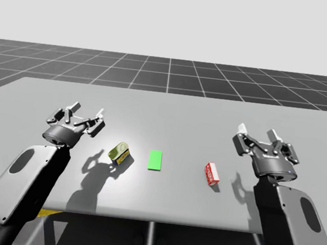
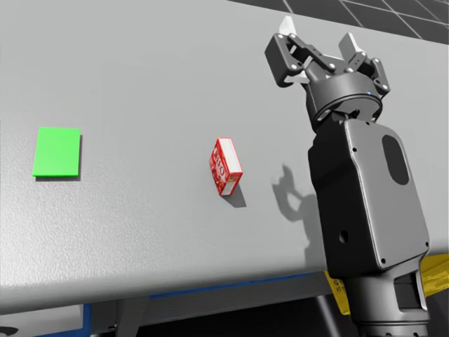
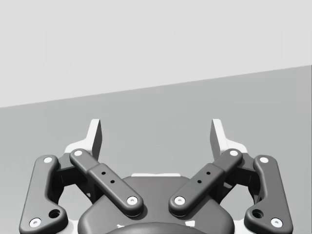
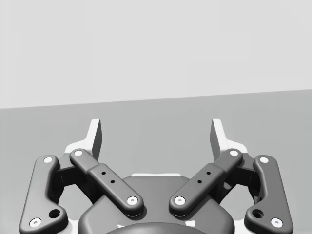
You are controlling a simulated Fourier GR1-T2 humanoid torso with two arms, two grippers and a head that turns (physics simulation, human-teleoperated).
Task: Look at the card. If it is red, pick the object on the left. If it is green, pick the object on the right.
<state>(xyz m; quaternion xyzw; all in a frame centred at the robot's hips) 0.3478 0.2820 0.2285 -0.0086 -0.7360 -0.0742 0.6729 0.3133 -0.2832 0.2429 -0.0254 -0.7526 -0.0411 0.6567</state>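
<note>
Misreading card (image 1: 155, 160): green; taking the yellow can (image 1: 119, 153) would be wrong.
Right hand (image 1: 258, 133): open; red box (image 1: 212, 173) could skid.

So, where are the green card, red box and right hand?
green card (image 1: 155, 160), high view, its middle.
red box (image 2: 225, 166), head view, top face.
right hand (image 1: 257, 134), high view, between its fingertips.

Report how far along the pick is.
Done: only the cue is readable: the card is green, so the red box on the right is the target. In hand: nothing; left pincer and right pincer hover open, apart from it. Remaining: reach, grip, lift the red box.
</note>
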